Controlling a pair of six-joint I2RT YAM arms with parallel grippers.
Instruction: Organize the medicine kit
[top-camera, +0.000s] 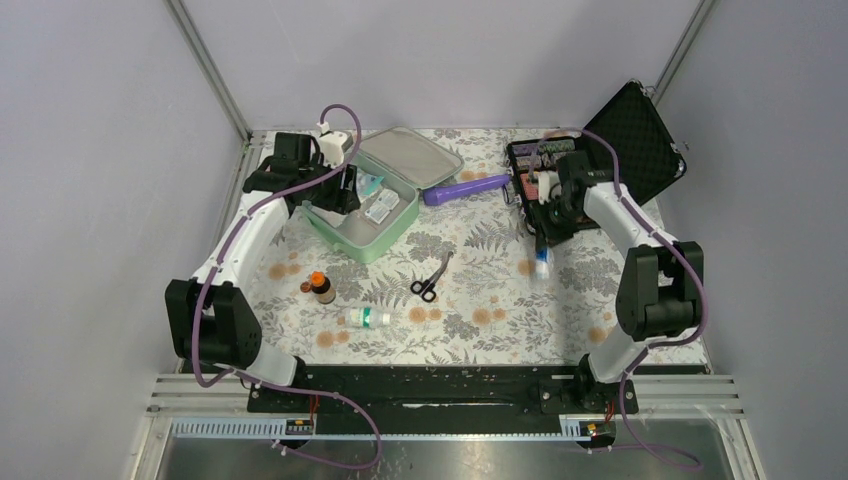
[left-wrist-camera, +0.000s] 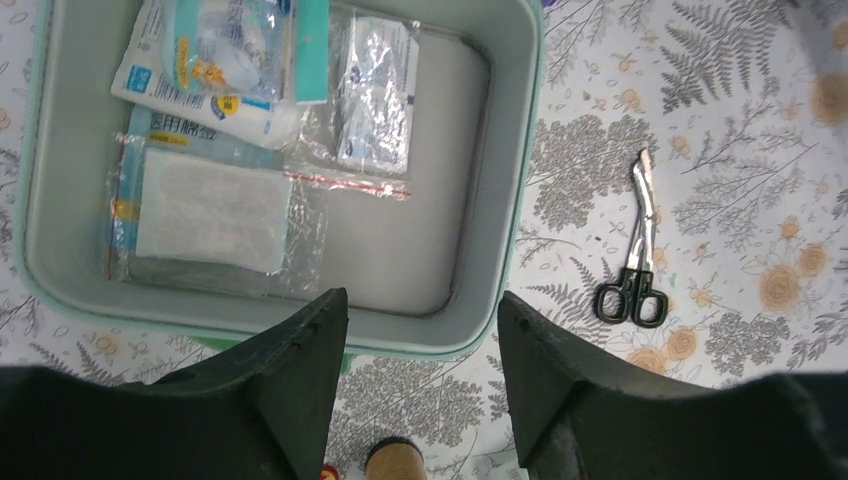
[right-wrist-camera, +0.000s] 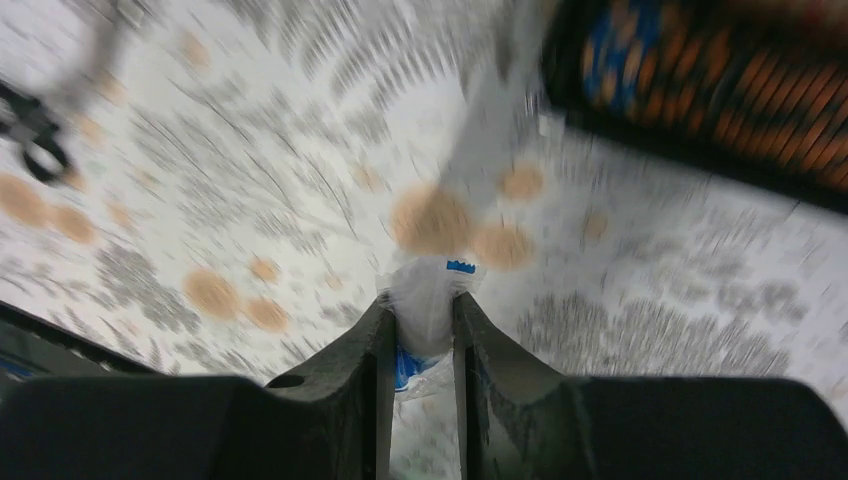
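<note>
Motion blur smears the right wrist view; the white-and-blue item (right-wrist-camera: 425, 300) between the right jaws is too smeared to identify. Between the left jaws, a brown bottle (left-wrist-camera: 392, 462) is cut by the bottom edge; the medicine kit (left-wrist-camera: 400, 255) beyond runs off the top.

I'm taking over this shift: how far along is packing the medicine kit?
Done: several sealed packets lie in the open medicine kit. In hand: the right gripper has its jaws closed on a white-and-blue packet beside the black case; the left gripper hovers open and empty over the kit. To do: scissors, brown bottle, white bottle and purple case lie outside it.
</note>
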